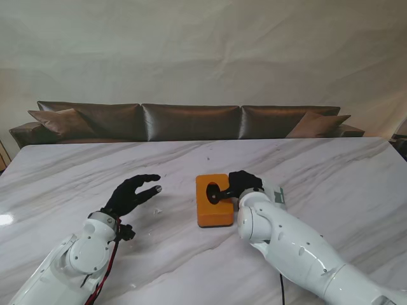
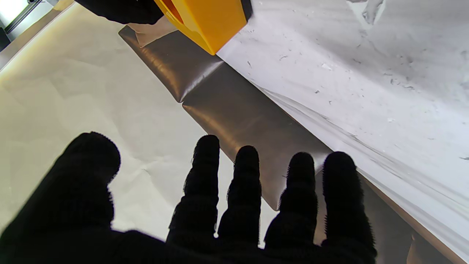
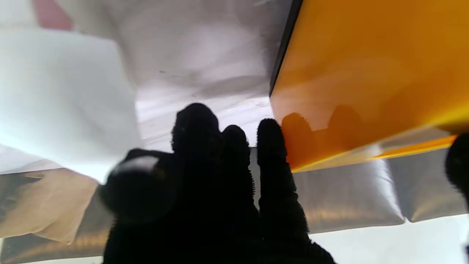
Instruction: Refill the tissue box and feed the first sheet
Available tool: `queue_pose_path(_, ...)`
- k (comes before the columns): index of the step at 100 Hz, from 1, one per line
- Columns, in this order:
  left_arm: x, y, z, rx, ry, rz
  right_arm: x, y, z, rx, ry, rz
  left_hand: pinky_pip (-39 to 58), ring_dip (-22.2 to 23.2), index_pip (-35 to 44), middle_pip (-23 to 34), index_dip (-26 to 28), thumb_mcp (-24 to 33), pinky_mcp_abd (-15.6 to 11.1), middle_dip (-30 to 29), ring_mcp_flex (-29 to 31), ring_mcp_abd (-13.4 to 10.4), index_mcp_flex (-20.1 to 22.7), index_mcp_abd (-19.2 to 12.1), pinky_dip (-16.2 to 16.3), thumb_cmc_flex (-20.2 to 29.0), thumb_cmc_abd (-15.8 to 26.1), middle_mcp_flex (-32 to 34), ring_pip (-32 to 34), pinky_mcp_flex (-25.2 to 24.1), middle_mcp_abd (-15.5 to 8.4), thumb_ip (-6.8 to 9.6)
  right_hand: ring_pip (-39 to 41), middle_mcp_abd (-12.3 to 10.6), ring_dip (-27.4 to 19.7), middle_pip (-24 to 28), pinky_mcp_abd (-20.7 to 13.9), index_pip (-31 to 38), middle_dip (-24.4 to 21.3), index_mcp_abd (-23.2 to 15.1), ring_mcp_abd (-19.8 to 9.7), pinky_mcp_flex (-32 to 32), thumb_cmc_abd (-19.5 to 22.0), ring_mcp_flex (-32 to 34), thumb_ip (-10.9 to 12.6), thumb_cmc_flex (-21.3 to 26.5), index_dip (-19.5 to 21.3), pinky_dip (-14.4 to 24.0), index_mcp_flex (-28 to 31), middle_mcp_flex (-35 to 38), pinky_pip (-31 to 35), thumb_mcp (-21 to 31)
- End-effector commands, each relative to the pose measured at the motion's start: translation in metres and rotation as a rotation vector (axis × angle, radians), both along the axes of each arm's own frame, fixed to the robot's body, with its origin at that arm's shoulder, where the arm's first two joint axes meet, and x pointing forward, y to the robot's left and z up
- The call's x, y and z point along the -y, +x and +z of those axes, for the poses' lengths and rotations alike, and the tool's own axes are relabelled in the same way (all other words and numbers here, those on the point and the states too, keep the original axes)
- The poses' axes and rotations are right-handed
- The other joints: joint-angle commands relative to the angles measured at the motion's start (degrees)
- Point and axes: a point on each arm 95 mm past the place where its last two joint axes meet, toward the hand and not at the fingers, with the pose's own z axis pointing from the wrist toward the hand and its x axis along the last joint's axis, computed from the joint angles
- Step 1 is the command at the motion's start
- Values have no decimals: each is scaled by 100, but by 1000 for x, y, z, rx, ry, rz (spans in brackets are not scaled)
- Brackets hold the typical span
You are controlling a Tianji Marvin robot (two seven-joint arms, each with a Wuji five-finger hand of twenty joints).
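Right hand (image 1: 240, 184) on orange tissue box (image 1: 212, 201), left hand (image 1: 131, 193) spread alongside.

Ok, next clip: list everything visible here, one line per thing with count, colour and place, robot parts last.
tissue box: one, orange with a dark oval slot on top, on the table near its middle, at the right hand.
table: one, white marble with grey veins, fills the foreground.
sofa: one, dark brown leather with cushions at both ends, beyond the table's far edge.
backdrop: one, cream cloth, behind the sofa.
left hand: one, black glove, fingers spread, holding nothing, to the left of the box and apart from it.
right hand: one, black glove, on the box's right side, fingertips at the slot; grip cannot be told.
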Motion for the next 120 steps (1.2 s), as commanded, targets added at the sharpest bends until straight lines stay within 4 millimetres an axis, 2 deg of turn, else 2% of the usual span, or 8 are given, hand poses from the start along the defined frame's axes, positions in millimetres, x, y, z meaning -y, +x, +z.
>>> queue_pose_path(1, 2, -2, -3, -15, -7, -1, -10, 2, 3, -2, 7, 27, -2470, 81, 87, 126, 172, 52, 165, 63, 183, 20, 85, -22, 84, -126, 211, 67, 59, -8, 21, 241, -99, -151, 100, -176, 2, -112, -168, -470, 787, -860, -120, -78, 105, 45, 80, -29, 266, -316, -146, -48)
queue_pose_path(8, 3, -1, -4, -16, -9, 0, -15, 4, 3, 1, 13, 53, -2472, 81, 87, 124, 175, 51, 170, 63, 179, 21, 87, -31, 84, -128, 212, 61, 58, -11, 17, 241, -436, -127, 102, -317, 308, -254, -296, -726, 831, -1384, -185, -453, 143, 217, 130, 27, 495, -423, -507, -59)
queue_pose_path(19, 3, -1, -4, -17, -10, -1, -23, 8, 2, -1, 28, 85, -2473, 80, 85, 123, 178, 48, 171, 63, 177, 17, 83, -29, 85, -134, 220, 57, 56, -11, 14, 242, -856, -124, 5, -473, 553, -395, -437, -965, 866, -1842, -285, -721, 199, 436, 177, 70, 645, -511, -910, -50)
queue_pose_path(36, 2, -2, -3, -16, -10, 3, -36, 11, 1, 10, 44, 136, -2474, 82, 82, 123, 182, 43, 171, 63, 179, 18, 87, -27, 86, -136, 223, 61, 56, -11, 18, 244, -1422, -164, -203, -618, 875, -523, -602, -1090, 840, -2320, -565, -901, 300, 840, 211, 97, 656, -571, -1470, 39)
queue_pose_path(70, -1, -6, -1, -9, -9, 16, -62, 7, 2, 44, 63, 242, -2475, 81, 81, 122, 190, 32, 171, 62, 185, 26, 110, -40, 87, -139, 227, 87, 53, -11, 5, 248, -1710, -354, -341, -622, 981, -432, -662, -1478, 607, -2562, -1113, -770, 550, 1579, 228, 143, 957, -367, -1814, 411)
queue_pose_path(108, -4, -8, -1, 0, -18, 21, -90, -3, 3, 55, 86, 357, -2474, 98, 95, 116, 210, 23, 176, 59, 198, 29, 127, -48, 90, -138, 232, 96, 74, -10, 9, 251, -1873, -663, -411, -633, 960, -344, -674, -1810, 404, -2702, -1418, -692, 741, 2211, 121, 188, 1466, -106, -2031, 679)
queue_pose_path(113, -4, -8, -2, 0, -20, 22, -94, -10, 13, 60, 95, 377, -2474, 99, 95, 118, 211, 21, 176, 61, 200, 34, 122, -45, 91, -138, 231, 98, 74, -10, 15, 251, -1891, -684, -418, -632, 954, -328, -674, -1829, 375, -2727, -1447, -687, 750, 2275, 109, 190, 1494, -79, -2060, 703)
queue_pose_path(120, -4, -8, -2, 0, -23, 22, -95, -13, 15, 55, 89, 384, -2477, 100, 100, 121, 216, 22, 178, 62, 201, 32, 131, -50, 91, -138, 240, 105, 74, -15, 16, 253, -1919, -716, -431, -635, 944, -310, -676, -1842, 324, -2750, -1505, -675, 753, 2354, 91, 198, 1511, -45, -2092, 730)
